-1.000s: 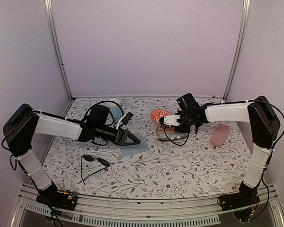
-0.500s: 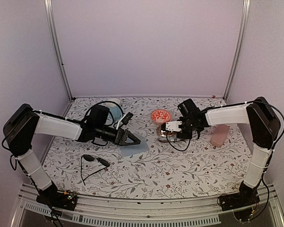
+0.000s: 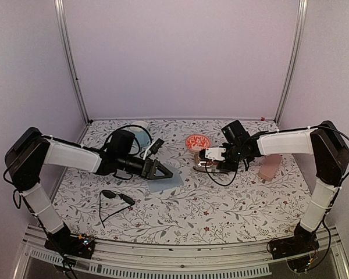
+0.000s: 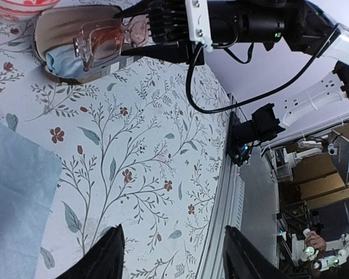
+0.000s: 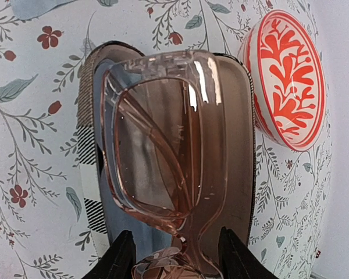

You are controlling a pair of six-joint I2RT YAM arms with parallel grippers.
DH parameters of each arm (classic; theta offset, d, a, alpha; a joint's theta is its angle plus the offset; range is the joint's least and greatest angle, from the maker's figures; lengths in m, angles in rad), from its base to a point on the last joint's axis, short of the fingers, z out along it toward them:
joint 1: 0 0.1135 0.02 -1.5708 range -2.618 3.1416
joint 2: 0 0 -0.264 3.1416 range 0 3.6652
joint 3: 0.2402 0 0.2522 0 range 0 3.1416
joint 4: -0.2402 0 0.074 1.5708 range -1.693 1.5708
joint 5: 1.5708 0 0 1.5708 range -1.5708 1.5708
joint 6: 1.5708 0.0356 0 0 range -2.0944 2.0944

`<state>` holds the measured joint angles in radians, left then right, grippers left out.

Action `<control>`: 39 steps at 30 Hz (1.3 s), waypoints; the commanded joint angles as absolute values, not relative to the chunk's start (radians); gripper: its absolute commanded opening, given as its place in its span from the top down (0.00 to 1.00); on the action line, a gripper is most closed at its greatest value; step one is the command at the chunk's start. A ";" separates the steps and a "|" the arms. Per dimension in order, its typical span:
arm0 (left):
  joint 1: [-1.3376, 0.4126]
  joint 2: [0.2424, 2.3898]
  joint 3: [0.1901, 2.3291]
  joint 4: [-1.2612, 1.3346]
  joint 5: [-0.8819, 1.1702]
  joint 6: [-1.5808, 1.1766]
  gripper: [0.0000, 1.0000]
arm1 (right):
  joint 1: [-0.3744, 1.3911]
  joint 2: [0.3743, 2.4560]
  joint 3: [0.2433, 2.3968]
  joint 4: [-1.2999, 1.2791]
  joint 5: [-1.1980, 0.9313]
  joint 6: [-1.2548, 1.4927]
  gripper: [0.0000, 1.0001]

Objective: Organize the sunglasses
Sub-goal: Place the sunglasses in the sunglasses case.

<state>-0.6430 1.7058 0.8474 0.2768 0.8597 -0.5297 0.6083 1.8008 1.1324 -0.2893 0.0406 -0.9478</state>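
Top external: floral tablecloth, lilac walls, aluminium posts. I read right gripper clamping pinkish glasses over open brown case; left gripper agape, empty, over blue cloth. Black sunglasses lie near-left on tablecloth, well apart from case.

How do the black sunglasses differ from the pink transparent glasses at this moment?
Colour: the black sunglasses have a dark frame and dark lenses; the pink glasses are see-through.
Place: the black pair lies on the table, untouched; the pink pair is held by the right end effector over the open brown case.
Pose: the black pair's arms are spread; the pink pair's look folded.
Both are eyewear.
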 commanded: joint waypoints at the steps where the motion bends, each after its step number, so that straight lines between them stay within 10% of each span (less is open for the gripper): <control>1: -0.637 1.722 0.831 0.311 0.873 -0.537 0.42 | 0.605 1.767 1.124 -0.284 0.000 -0.910 0.80; 39: -0.638 1.728 0.819 0.334 0.878 -0.556 0.42 | 0.646 1.849 1.123 -0.325 -0.008 -0.704 0.70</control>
